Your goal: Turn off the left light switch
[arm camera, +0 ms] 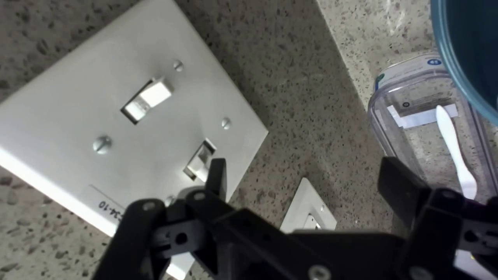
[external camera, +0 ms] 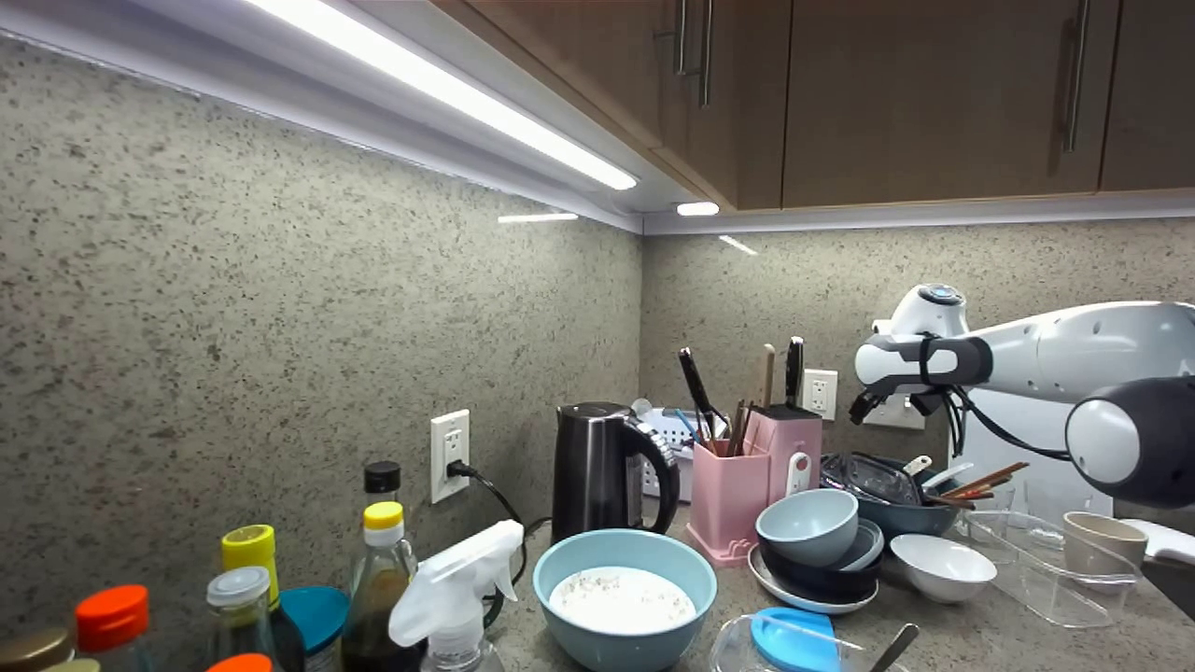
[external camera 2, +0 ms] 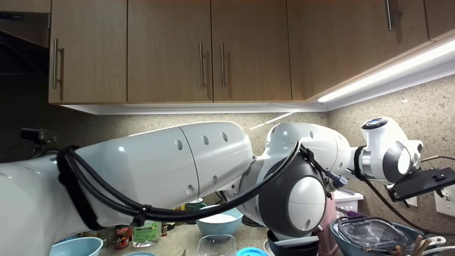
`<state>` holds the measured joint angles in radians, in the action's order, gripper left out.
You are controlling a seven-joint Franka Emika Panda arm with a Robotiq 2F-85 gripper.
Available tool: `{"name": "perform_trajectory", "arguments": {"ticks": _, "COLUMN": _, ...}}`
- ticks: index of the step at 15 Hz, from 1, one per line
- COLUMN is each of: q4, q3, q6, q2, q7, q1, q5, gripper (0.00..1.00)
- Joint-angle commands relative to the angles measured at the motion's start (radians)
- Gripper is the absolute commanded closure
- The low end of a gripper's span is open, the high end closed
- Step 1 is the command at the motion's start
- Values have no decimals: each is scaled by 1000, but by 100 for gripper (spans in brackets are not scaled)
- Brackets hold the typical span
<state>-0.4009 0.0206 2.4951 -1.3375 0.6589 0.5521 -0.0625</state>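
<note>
The white switch plate [arm camera: 128, 116] carries two toggles in the wrist view; it also shows in both exterior views [external camera: 896, 413] [external camera 2: 445, 202]. The toggle nearer the outlet [arm camera: 199, 161], the left one judging by the exterior view, tips toward the lower left of the wrist picture. The other toggle [arm camera: 148, 99] tips toward the upper right. My gripper [arm camera: 304, 167] is open with nothing between its fingers. Its left finger in that picture overlaps the edge of the nearer toggle; I cannot tell whether they touch. The under-cabinet light [external camera: 448, 93] is lit.
An outlet plate [arm camera: 307, 206] is on the wall between the fingers' lines. A clear container [arm camera: 424, 97] and a blue bowl [arm camera: 447, 46] lie beyond. The pink knife block [external camera: 784, 443], kettle [external camera: 597, 471] and stacked bowls [external camera: 808, 527] stand on the counter.
</note>
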Motion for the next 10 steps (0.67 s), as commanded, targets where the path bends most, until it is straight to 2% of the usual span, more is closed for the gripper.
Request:
{"name": "perform_trajectory", "arguments": {"ticks": 1, "q4": -24, "q3": -10, "q6": -5, "q2": 24, "q7": -20, "q1": 1, "q5": -4, "gripper": 0}}
{"name": "perform_trajectory", "arguments": {"ticks": 10, "q4": -21, "q3": -14, "q6": -3, "q2": 40, "q7": -7, "q1": -7, "q5": -6, "gripper": 0}}
